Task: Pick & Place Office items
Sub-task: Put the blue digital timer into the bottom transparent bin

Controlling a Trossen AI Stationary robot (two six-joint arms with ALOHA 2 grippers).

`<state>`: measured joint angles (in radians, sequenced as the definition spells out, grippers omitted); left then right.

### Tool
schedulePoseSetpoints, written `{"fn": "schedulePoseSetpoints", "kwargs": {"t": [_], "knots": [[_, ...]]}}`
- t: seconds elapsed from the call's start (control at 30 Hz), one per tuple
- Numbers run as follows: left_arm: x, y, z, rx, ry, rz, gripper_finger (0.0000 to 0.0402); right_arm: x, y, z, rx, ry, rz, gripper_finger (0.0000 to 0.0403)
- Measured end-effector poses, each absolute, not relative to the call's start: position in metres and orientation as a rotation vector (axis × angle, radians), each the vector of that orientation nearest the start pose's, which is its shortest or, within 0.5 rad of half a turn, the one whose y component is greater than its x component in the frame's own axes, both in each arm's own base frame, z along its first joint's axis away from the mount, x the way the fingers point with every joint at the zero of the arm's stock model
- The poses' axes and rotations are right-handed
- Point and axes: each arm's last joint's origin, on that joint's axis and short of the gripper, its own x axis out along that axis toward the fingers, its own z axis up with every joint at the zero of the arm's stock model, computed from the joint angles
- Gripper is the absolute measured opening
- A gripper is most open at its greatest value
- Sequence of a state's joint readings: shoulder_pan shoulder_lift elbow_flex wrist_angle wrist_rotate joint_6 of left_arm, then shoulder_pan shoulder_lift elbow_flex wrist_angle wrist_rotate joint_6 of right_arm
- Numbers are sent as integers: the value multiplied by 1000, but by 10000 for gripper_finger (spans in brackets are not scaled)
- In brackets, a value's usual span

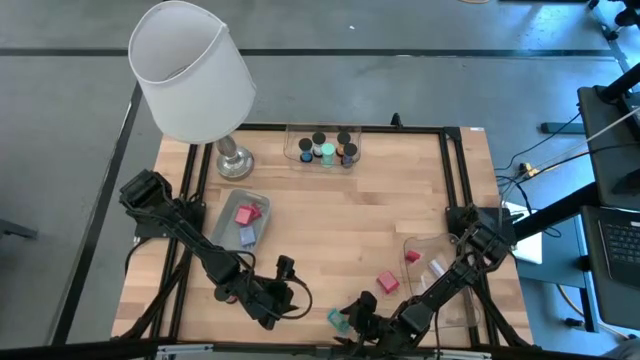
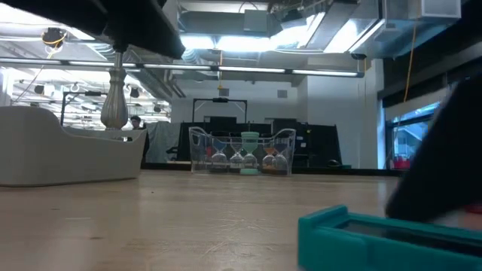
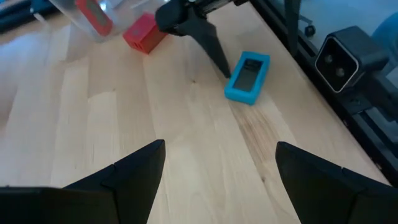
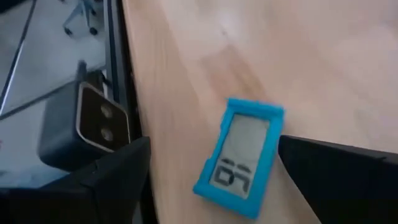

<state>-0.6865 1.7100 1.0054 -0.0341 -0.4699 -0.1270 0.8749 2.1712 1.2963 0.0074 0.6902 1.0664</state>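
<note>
A teal flat piece with a grey window (image 4: 242, 149) lies flat on the wood by the table's near edge; it also shows in the high view (image 1: 338, 320), low view (image 2: 376, 237) and left wrist view (image 3: 247, 76). My right gripper (image 4: 214, 146) is open low over it, one finger on either side. A red block (image 3: 146, 32) lies on the table a little farther in. My left gripper (image 3: 217, 168) hangs open over bare wood to the left of the teal piece (image 1: 295, 285), holding nothing. My right gripper comes slanting down from the table's right. One finger's tip (image 3: 222, 65) stands right at the teal piece's long edge (image 3: 231, 79). I cannot tell whether it touches. The piece lies flat on the table.
A grey tray (image 1: 243, 222) at the left holds red and pale-blue pieces. A clear tray (image 1: 322, 148) at the far edge holds small hourglasses. Another clear tray (image 1: 440, 262) is at the right. A white-shaded lamp (image 1: 195, 70) stands far left. A camera box (image 4: 93, 127) sits past the near edge.
</note>
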Motion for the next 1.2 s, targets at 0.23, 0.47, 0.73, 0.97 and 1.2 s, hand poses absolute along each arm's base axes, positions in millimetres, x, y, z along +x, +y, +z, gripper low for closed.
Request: {"fn": "schedulePoseSetpoints", "kwargs": {"t": [0.23, 0.47, 0.73, 0.97, 1.2], "knots": [[279, -212, 187, 260, 651, -155, 303, 299, 330, 89, 301, 641, -145, 357], [276, -215, 187, 264, 649, -166, 303, 302, 333, 87, 125, 704, -125, 341], [276, -215, 187, 264, 649, -166, 303, 302, 331, 86, 187, 707, -161, 291], [276, -215, 187, 264, 649, -166, 303, 301, 330, 86, 257, 700, -197, 237], [276, -215, 187, 265, 648, -165, 303, 301, 330, 86, 252, 704, -199, 163]]}}
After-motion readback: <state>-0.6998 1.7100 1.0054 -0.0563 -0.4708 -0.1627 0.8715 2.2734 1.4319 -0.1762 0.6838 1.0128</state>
